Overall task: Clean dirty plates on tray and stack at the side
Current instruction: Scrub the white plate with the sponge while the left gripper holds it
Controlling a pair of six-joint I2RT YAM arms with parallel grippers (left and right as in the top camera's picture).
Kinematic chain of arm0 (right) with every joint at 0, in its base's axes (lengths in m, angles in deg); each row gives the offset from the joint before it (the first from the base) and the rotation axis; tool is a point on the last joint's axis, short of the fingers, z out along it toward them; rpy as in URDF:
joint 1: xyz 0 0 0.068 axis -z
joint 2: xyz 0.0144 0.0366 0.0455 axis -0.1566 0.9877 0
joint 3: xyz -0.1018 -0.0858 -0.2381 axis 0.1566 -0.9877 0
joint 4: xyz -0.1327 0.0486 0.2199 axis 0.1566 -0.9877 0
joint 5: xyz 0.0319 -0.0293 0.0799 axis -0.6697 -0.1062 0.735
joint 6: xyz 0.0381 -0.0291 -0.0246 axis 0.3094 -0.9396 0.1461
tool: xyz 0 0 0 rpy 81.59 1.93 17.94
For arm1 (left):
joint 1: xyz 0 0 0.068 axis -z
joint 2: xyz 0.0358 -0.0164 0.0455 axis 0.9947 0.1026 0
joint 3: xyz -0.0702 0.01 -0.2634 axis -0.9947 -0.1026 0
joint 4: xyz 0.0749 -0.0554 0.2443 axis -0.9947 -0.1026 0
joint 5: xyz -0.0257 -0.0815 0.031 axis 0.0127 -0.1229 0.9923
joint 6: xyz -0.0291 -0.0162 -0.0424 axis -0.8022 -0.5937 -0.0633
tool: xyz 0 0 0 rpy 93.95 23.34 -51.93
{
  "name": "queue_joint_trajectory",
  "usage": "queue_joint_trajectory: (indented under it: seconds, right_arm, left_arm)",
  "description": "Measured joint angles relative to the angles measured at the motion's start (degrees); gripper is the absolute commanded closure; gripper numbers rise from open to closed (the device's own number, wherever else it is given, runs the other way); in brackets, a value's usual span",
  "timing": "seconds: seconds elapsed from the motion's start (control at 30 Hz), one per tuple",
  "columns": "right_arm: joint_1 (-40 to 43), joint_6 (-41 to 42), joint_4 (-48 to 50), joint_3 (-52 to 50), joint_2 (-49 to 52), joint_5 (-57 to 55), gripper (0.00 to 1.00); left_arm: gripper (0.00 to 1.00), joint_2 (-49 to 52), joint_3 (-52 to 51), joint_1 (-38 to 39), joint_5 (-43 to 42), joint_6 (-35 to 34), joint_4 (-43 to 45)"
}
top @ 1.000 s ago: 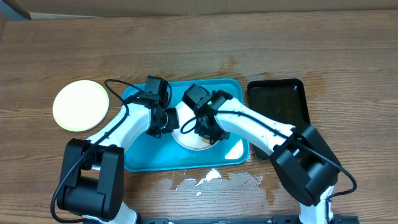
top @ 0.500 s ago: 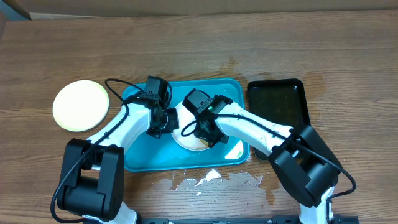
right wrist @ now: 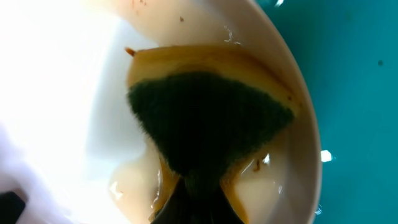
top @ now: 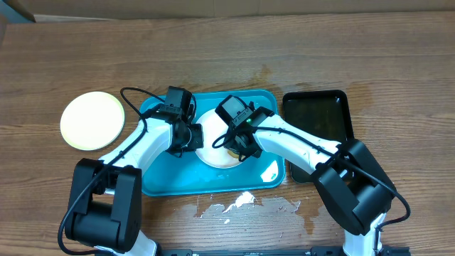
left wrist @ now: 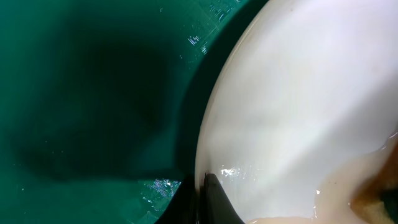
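Note:
A white plate (top: 213, 153) lies on the turquoise tray (top: 170, 178), wet with a tan film (right wrist: 134, 180). My left gripper (top: 193, 139) is shut on the plate's left rim; in the left wrist view its dark fingertips (left wrist: 214, 198) pinch the edge of the plate (left wrist: 298, 106) above the tray floor (left wrist: 93, 93). My right gripper (top: 238, 147) is shut on a yellow sponge (right wrist: 211, 115), its green scrub face turned up on the plate (right wrist: 68, 93) near the rim. A pale yellow plate (top: 92, 119) rests on the table to the left of the tray.
A smaller black tray (top: 318, 117) stands right of the turquoise one. White smears (top: 242, 203) mark the wooden table by the front edge. Both arms cross over the turquoise tray's middle.
My right gripper has slid the sponge a little toward the plate's far side. The left gripper has kept its hold on the rim without moving.

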Motion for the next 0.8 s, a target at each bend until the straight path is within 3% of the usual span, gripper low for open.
queue_joint_trajectory:
  seconds: [0.8]
  right_arm:
    - [0.0,0.3,7.3,-1.4,0.0,-3.0,0.96]
  left_arm:
    - [0.96,0.0,0.1,0.0,0.2,1.1,-0.7]
